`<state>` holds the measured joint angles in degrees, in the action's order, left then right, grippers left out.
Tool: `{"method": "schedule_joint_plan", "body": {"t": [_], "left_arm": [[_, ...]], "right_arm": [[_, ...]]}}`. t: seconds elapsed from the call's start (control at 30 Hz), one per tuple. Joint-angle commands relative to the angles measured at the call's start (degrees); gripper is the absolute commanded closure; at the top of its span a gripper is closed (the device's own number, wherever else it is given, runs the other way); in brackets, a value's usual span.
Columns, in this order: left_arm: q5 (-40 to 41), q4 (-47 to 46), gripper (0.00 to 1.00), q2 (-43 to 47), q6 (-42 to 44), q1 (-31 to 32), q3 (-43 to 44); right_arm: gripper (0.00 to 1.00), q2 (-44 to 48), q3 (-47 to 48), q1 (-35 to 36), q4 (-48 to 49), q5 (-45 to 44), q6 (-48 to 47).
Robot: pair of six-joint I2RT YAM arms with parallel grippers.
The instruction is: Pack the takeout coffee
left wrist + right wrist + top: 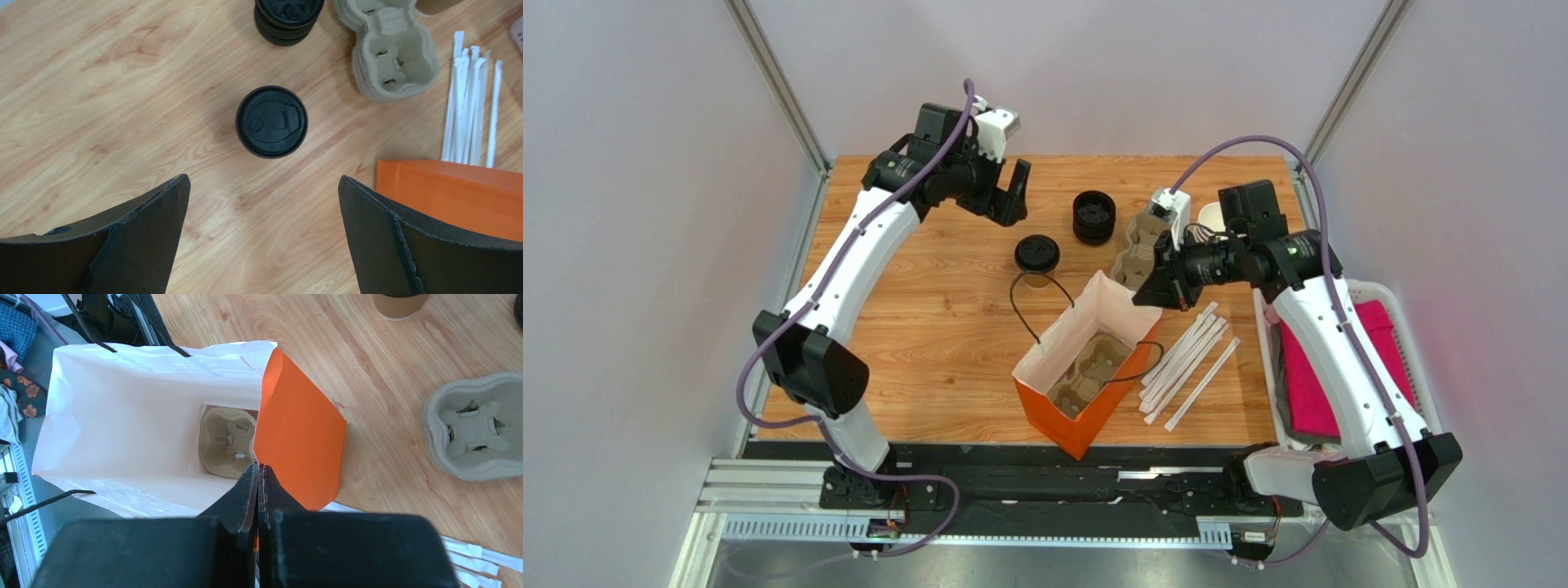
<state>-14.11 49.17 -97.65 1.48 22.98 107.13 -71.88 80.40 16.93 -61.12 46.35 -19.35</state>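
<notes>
- Takeout coffee (1037, 254): one is counted, lid on, stood upright on the wooden table (928, 331), at about 11 o'clock from the orange bag (1075, 423) in the top view and clear of it.
- Grippers: two are counted. The left gripper (263, 187) is spread wide with nothing in it, and it's placed at 11 o'clock of the coffee in the top view. In its wrist view the black lid is seen at 12 o'clock past both fingers (147, 239), untouched.
- The right gripper (258, 470) is clamped tight on the bag's rim, at the bag's 1 o'clock corner.
- Bags: one, white inside, mouth gaping, with one pulp carrier (1090, 374) seen at the bottom.
- Spare carriers (1136, 251) are piled at 3 o'clock of the coffee; how many can't be made out.
- Lid stack (1093, 217): one, at 1 o'clock of the coffee.
- Wrapped straws (1192, 358): one loose bunch at the bag's 3 o'clock, maybe five, but the exact count can't be called.
- One white basket (1369, 288) with pink cloth (1302, 398) is found at the table's 3 o'clock edge.
</notes>
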Motion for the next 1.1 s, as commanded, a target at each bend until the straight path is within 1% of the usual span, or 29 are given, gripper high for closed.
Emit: {"method": "schedule_joint_plan", "body": {"t": [0.0, 0.17, 0.33, 0.47, 0.67, 1.07], "left_arm": [[-4.4, -4.4, 0.01, -4.3, -5.3, 0.8, -0.4], [0.5, -5.0, 0.01, -8.3, -4.6, 3.0, -0.4], [3.7, -5.3, 0.01, -11.6, -6.8, 3.8, -1.2], [3.2, -6.5, 0.01, -13.0, -7.2, 3.9, -2.6], [3.6, -5.7, 0.01, -16.3, -7.4, 3.9, -0.8], [4.3, -6.5, 0.01, -17.5, -7.4, 4.4, -1.3]], "right_arm": [[1.0, 1.7, -0.3, -1.3, -1.7, -0.5, -2.7], [1.0, 1.9, -0.2, -1.6, -4.5, -0.6, -4.5], [1.0, 3.8, -2.0, -1.6, -6.3, -2.6, -6.0], [1.0, 3.8, -1.3, -1.6, -8.4, -3.5, -7.3], [1.0, 4.4, -1.8, -1.6, -9.9, -3.6, -7.5], [1.0, 2.1, 0.2, -1.7, -11.0, -3.5, -7.4]]}}
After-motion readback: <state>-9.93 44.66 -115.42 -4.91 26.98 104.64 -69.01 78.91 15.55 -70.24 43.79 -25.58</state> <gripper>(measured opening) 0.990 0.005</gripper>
